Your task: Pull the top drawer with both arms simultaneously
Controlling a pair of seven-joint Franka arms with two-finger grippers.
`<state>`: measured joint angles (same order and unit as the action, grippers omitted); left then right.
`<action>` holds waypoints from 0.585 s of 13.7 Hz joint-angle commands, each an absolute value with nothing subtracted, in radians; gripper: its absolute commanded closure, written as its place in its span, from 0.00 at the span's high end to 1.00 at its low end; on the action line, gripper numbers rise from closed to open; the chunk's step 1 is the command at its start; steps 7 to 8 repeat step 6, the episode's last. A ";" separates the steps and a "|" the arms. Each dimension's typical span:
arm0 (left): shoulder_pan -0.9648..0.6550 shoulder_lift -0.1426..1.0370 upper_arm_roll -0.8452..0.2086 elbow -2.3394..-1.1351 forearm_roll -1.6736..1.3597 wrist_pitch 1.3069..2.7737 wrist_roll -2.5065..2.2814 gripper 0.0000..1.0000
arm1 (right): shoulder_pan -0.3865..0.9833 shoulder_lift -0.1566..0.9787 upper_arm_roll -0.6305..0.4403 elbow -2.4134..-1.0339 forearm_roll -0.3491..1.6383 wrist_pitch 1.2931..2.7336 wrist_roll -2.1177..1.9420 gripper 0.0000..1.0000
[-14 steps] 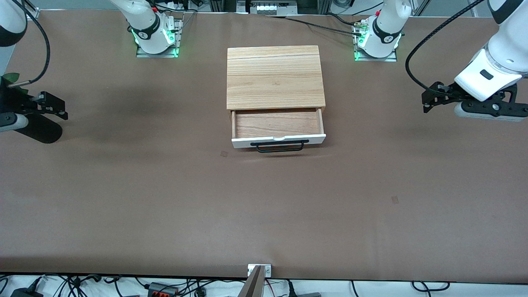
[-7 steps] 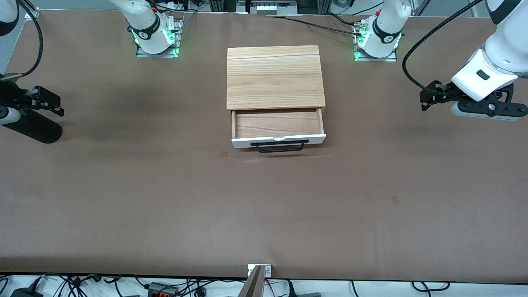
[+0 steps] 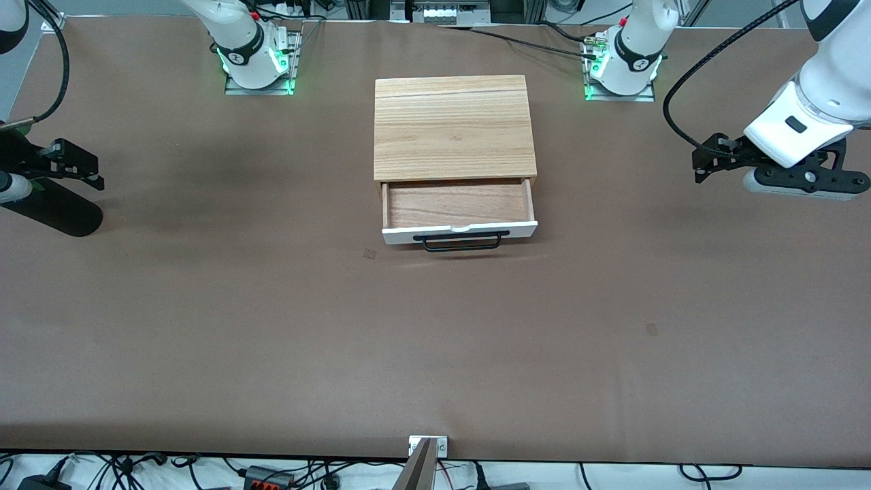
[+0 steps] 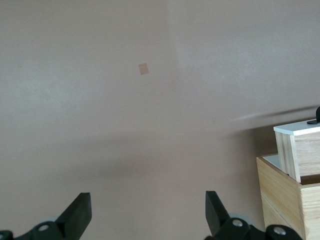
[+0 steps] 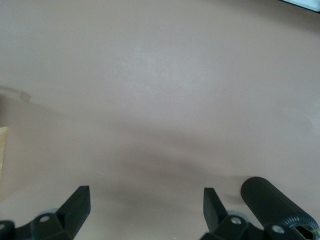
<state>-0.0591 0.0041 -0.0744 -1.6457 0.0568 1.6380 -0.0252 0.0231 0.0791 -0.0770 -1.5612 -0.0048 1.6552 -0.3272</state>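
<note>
Both arms had drifted slightly outward; top drawer sat pulled out, mid-table. Left pincer and right pincer gaped wide, empty, well apart from it. I reckoned retreating evenly was best.

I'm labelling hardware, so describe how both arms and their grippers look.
Both arms are glossy white with dark grey joint bands and black looping cables. The left gripper and right gripper are matte black, two-fingered. The bases glow green.
</note>
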 commanded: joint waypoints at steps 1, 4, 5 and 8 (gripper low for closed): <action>-0.054 0.017 -0.077 -1.612 0.038 1.615 -0.005 1.00 | -0.001 0.077 -0.064 -1.551 0.009 1.637 -0.344 1.00; -0.054 0.017 -0.077 -1.612 0.038 1.615 -0.005 1.00 | -0.082 0.072 0.016 -1.549 0.011 1.635 -0.342 1.00; -0.054 0.017 -0.077 -1.612 0.038 1.615 -0.005 1.00 | -0.133 0.072 0.070 -1.549 0.011 1.637 -0.344 1.00; -0.054 0.017 -0.077 -1.612 0.038 1.615 -0.005 1.00 | -0.167 0.075 0.107 -1.551 0.011 1.637 -0.342 1.00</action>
